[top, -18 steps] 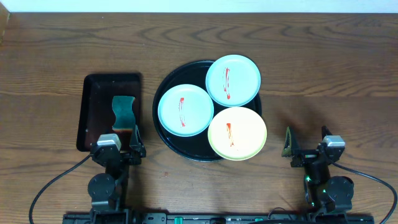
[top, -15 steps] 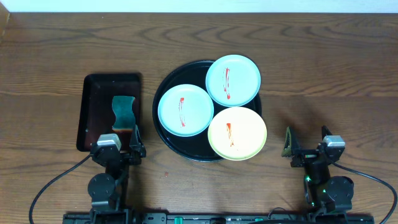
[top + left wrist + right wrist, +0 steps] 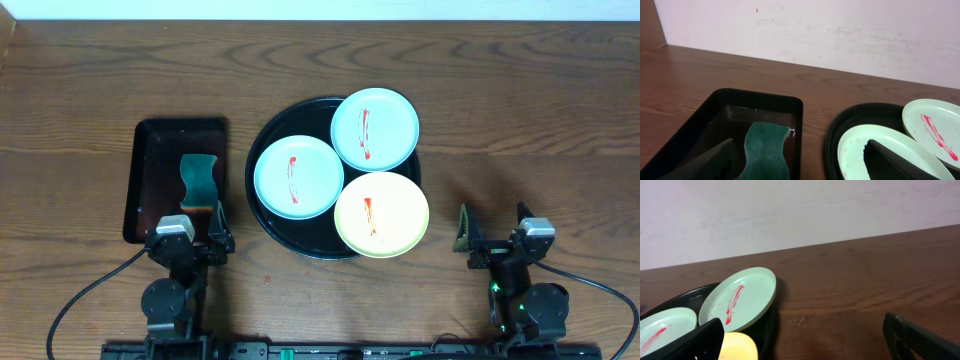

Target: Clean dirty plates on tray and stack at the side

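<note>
Three small plates with red smears lie on the round black tray [image 3: 265,215]: a pale blue-green plate [image 3: 298,177] at left, a second blue-green plate [image 3: 375,128] at the back right, and a pale yellow plate [image 3: 381,214] at the front right. My left gripper [image 3: 194,222] is open and empty at the near edge, over the front of the rectangular tray. My right gripper [image 3: 493,226] is open and empty, right of the yellow plate. The left wrist view shows the tray [image 3: 832,137] and two blue-green plates [image 3: 860,145] [image 3: 935,125]. The right wrist view shows the plates [image 3: 740,297] [image 3: 660,325] [image 3: 740,347].
A smaller dark rectangular tray [image 3: 150,160] stands left of the round tray and holds a green sponge [image 3: 199,178], also in the left wrist view [image 3: 765,155]. A pale wall runs behind the wooden table [image 3: 520,120].
</note>
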